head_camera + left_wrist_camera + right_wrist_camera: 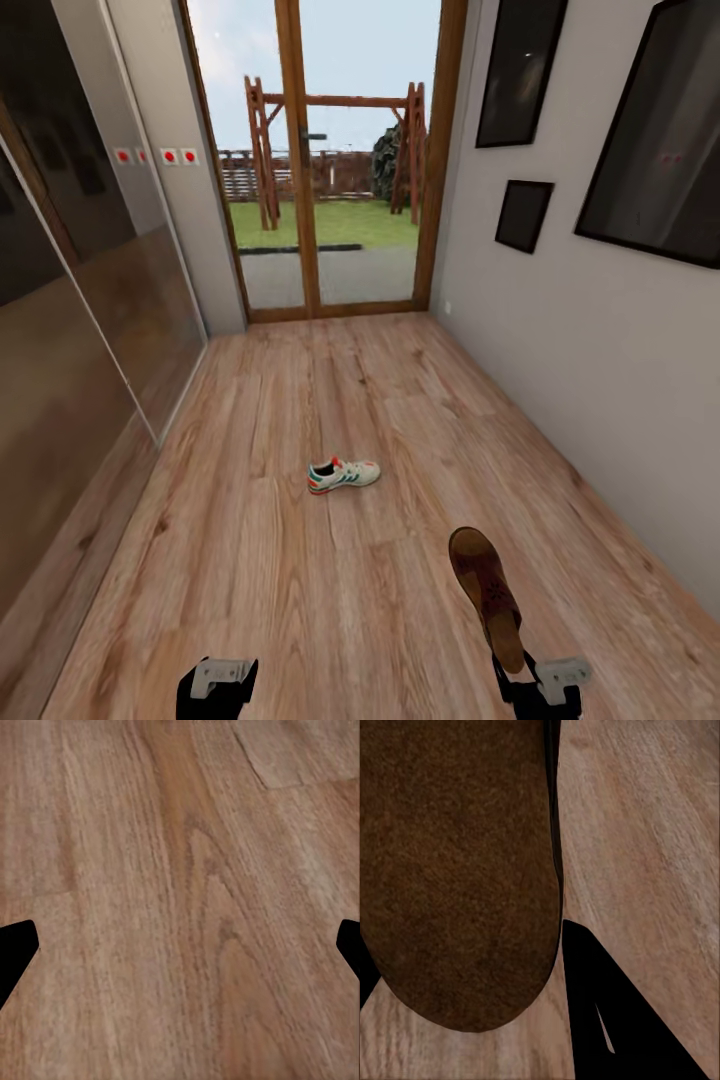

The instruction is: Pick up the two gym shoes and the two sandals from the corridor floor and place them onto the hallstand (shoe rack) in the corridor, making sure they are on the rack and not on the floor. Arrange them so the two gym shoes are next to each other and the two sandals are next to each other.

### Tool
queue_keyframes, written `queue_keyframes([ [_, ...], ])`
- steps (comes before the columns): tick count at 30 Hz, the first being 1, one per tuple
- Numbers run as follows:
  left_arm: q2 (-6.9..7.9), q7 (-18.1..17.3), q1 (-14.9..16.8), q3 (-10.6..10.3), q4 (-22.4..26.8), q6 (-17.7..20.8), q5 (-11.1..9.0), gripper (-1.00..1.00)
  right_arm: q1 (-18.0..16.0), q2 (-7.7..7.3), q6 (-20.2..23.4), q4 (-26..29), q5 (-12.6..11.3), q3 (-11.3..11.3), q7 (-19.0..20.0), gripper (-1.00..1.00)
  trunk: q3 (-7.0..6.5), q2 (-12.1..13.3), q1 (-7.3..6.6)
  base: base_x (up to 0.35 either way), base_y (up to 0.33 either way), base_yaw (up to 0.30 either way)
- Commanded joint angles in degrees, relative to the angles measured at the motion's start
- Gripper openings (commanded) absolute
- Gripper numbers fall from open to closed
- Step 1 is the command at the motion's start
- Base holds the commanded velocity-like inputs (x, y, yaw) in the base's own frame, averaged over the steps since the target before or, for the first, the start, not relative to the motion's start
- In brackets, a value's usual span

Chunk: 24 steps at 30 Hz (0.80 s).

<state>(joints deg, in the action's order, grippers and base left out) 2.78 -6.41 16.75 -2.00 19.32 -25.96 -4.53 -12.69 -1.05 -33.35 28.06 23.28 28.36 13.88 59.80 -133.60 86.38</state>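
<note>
One brown sandal (486, 592) is clamped in my right gripper (535, 678); the gym shoe (343, 475) lies crosswise beyond it, nearer my empty, spread left gripper (217, 683).

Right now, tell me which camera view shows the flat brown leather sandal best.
The head view: the flat brown leather sandal shows whole there, toe pointing away, heel end at the right gripper. The right wrist view gives just a blurred close-up of its brown surface. The left wrist view looks at the wood-grain plank floor.
</note>
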Motion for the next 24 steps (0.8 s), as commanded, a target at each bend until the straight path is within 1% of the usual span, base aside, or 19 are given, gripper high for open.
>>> queue_keyframes([
  [1, 0.03, -0.3, 0.0, -0.2, -0.1, -0.1, -0.5, 1.00, -0.1, 0.08, -0.1, 0.1, 0.0, 0.5, 0.5, -1.00, 0.05, 0.0, 0.02, 0.314, 0.142, -0.001],
  [6, 0.03, -0.2, 0.0, -0.2, -0.1, -0.1, -0.5, 1.00, -0.1, 0.03, -0.1, 0.1, 0.0, 0.5, 0.5, -1.00, 0.05, 0.0, 0.02, 0.282, 0.158, -0.001],
  [17, -0.05, -0.3, 0.0, -0.2, -0.1, -0.1, -0.5, 1.00, -0.1, 0.02, -0.1, 0.1, 0.0, 0.5, 0.5, -1.00, 0.05, 0.0, 0.02, 0.243, 0.210, -0.235],
  [24, -0.05, -0.3, 0.0, -0.2, -0.1, -0.1, -0.5, 1.00, -0.1, 0.00, -0.1, 0.1, 0.0, 0.5, 0.5, -1.00, 0.05, 0.0, 0.02, 0.244, 0.214, -0.073],
])
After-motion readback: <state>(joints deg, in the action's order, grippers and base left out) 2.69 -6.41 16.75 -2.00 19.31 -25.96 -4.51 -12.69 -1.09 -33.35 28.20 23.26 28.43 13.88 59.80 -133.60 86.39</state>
